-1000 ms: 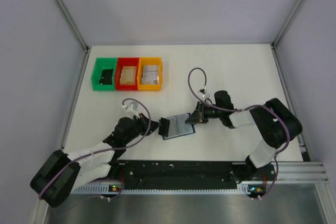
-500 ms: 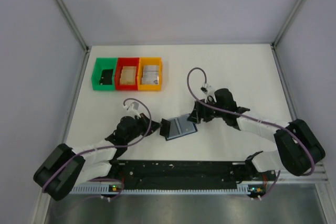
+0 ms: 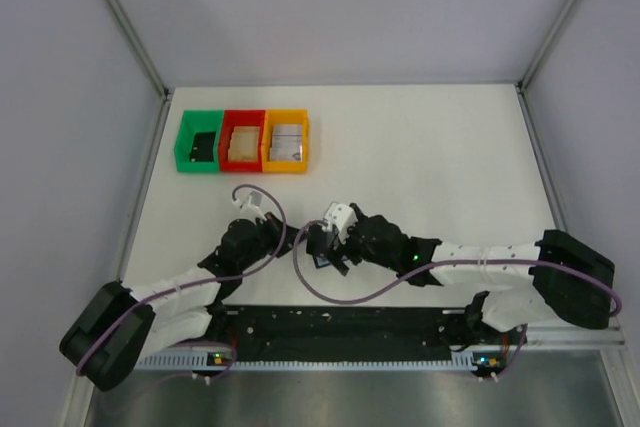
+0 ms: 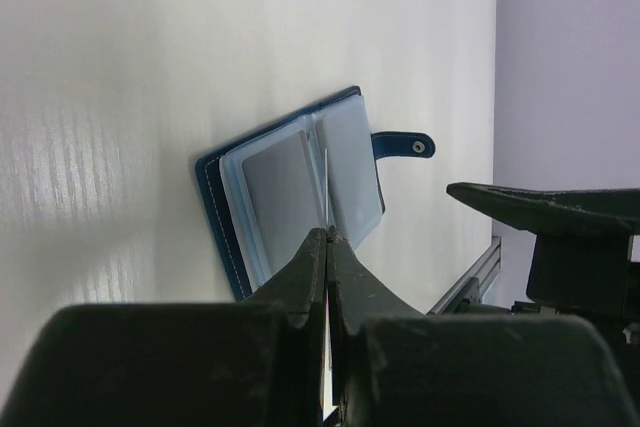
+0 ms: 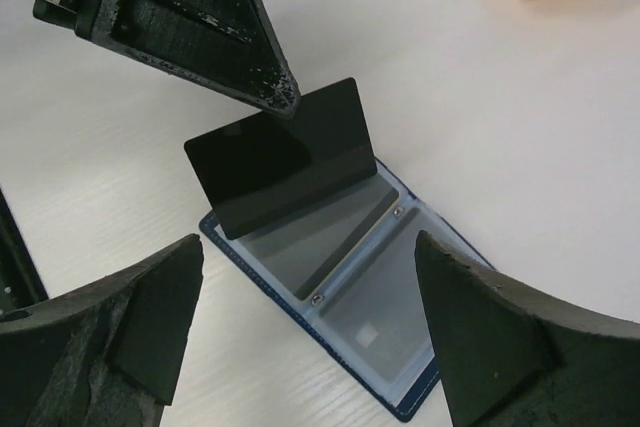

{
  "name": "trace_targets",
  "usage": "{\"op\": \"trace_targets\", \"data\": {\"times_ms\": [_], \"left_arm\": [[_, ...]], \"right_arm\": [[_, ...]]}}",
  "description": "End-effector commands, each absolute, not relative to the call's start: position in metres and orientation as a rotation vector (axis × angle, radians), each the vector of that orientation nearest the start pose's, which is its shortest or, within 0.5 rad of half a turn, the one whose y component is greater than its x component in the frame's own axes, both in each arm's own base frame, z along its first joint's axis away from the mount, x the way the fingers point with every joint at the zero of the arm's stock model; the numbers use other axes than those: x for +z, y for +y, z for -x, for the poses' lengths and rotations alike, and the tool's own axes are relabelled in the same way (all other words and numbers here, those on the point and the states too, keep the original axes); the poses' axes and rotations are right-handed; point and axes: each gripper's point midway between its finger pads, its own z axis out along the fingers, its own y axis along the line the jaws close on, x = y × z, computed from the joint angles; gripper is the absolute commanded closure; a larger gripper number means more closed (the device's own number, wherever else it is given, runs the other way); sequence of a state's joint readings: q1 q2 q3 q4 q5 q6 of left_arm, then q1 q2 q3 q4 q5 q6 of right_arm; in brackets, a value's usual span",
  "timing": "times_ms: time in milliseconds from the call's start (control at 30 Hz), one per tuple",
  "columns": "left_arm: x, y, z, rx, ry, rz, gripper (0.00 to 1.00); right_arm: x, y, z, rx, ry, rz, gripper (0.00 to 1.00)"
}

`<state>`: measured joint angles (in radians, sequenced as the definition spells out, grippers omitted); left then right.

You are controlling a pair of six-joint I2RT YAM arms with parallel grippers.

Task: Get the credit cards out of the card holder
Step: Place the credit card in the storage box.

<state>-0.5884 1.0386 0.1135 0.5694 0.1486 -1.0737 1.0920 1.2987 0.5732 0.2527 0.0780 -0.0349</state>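
Table: white top point(image 3: 450, 147); everything I'm working on sits at about 6 o'clock, close to the arm bases.
Right arm: point(image 3: 480, 265) lies low along the near edge, reaching from 4 o'clock toward the middle.
Left arm: point(image 3: 180, 292) comes in from 7 o'clock and meets the right one at the holder.
Bins: green bin point(image 3: 199, 143), red bin point(image 3: 241, 141) and orange bin point(image 3: 286, 140) stand in a row, touching, at 10 o'clock and well apart from the holder. Each has something in it: dark, tan, silvery grey.
Right gripper: point(image 5: 305, 247) jaws spread wide, nothing held. It hangs right over the holder, with fingers at 8 and 4 o'clock in its own view.
Left gripper: point(image 4: 327, 237) pinched tight on a card, which shows edge-on between the fingers in my left wrist view.
Card holder: point(image 5: 360, 307) dark blue, lying open and flat on the table. Both grey-blue panels face up with grey faces in the pockets, and the strap tab point(image 4: 404, 145) sticks out at 3 o'clock. From the top camera it's mostly hidden under the grippers.
Card: point(image 5: 280, 162) dark face toward the right wrist camera, gripped at its 12 o'clock edge and tilted up over the left panel. I can't tell whether its lower edge is clear of the slot.
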Motion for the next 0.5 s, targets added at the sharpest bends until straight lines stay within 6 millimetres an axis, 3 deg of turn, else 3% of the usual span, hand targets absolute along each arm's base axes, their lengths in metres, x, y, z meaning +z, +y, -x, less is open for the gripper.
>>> {"op": "trace_targets", "data": {"times_ms": [0,300,467], "left_arm": [[0.104,-0.225,-0.224,-1.272,2.031,0.447,1.0],[0.118,-0.226,-0.224,-1.304,2.011,0.462,1.0],[0.121,-0.227,-0.223,-1.319,2.008,0.467,1.0]], "right_arm": [[0.121,0.337,-0.205,0.349,1.625,1.051,0.14],[0.112,0.372,-0.181,0.23,1.519,1.167,0.13],[0.114,0.375,-0.189,0.048,1.466,1.128,0.15]]}}
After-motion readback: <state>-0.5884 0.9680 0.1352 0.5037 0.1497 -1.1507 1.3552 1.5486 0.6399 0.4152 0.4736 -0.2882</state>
